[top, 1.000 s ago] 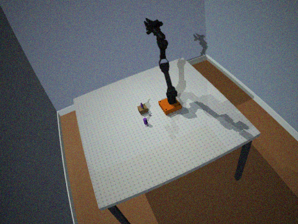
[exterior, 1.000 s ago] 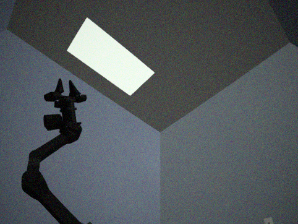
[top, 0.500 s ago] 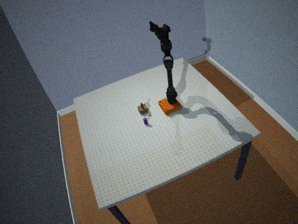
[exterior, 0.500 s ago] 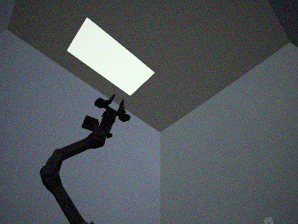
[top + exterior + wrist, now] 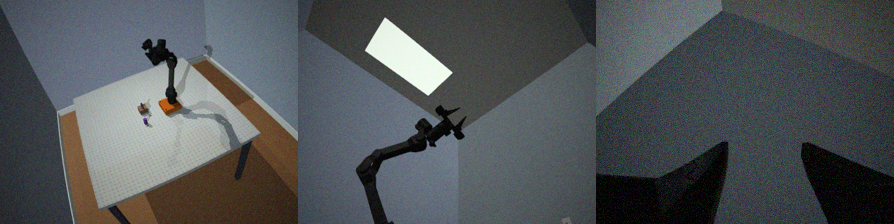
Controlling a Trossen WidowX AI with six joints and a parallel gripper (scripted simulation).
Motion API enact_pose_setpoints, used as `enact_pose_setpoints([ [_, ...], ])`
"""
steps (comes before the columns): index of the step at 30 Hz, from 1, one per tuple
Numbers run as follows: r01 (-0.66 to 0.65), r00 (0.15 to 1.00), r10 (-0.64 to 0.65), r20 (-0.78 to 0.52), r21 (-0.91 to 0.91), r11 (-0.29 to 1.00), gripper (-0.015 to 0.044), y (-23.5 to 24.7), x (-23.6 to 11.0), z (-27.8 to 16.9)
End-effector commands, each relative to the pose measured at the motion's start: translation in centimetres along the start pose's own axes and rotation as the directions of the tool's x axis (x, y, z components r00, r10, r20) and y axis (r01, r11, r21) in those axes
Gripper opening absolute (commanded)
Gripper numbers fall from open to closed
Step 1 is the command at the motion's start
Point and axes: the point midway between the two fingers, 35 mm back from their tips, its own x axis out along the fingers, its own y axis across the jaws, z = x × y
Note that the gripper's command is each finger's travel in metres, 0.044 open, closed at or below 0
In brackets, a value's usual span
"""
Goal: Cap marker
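A purple marker [image 5: 141, 106] stands upright in a small brown holder block [image 5: 143, 110] near the middle of the table [image 5: 123, 161]. Its purple cap [image 5: 145, 121] stands loose on the table just in front of the block. My gripper [image 5: 145, 45] [image 5: 461, 115] [image 5: 765, 148] is high above the table at the top of the raised arm, far from both. Its fingers point sideways toward a wall. They are apart with nothing between them. The wrist view shows only the two dark fingers against wall and ceiling.
The arm's orange base [image 5: 169, 106] is bolted to the table to the right of the holder block. Walls meet in a corner behind the arm. A bright ceiling light panel [image 5: 407, 56] is overhead.
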Motion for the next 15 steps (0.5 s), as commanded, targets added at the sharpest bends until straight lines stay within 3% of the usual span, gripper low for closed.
enact_pose_setpoints([
  [1, -0.146, 0.981, 0.138, -0.139, -0.048, 0.988, 0.0242, 5.0, 1.4, -4.8],
  [8, -0.381, 0.853, 0.333, -0.401, -0.045, 0.923, 0.0242, 11.9, 1.6, -14.0],
  [15, -0.565, 0.595, 0.470, -0.652, 0.076, 0.821, 0.0242, 17.0, -1.6, -24.1],
])
